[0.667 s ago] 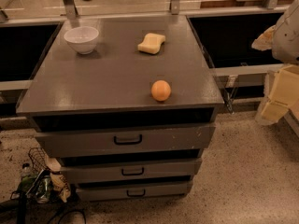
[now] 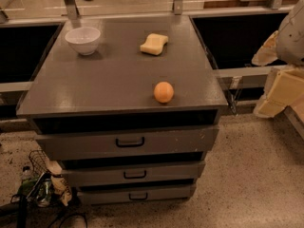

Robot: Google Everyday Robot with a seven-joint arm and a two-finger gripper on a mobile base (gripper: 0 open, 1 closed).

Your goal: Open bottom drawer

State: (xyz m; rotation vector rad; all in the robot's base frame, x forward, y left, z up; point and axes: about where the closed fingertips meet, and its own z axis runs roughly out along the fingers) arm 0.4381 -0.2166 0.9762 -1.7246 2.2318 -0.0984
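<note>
The bottom drawer [image 2: 137, 194] is the lowest and narrowest of three grey fronts on the cabinet, shut flush, with a small black loop handle [image 2: 138, 196] at its middle. Above it sit the middle drawer [image 2: 135, 174] and the tall scuffed top drawer [image 2: 128, 141], both closed. My gripper [image 2: 281, 90] shows as cream-coloured parts at the right edge of the camera view, under a white rounded arm section [image 2: 292, 32]. It hangs well to the right of the cabinet, above tabletop height, and touches nothing.
On the cabinet top [image 2: 109, 80] are a white bowl [image 2: 83, 40], a yellow sponge [image 2: 154, 43] and an orange [image 2: 164, 92]. A wire basket with bottles and bags [image 2: 40, 182] stands on the floor by the cabinet's left foot. Speckled floor [image 2: 247, 175] spreads to the right.
</note>
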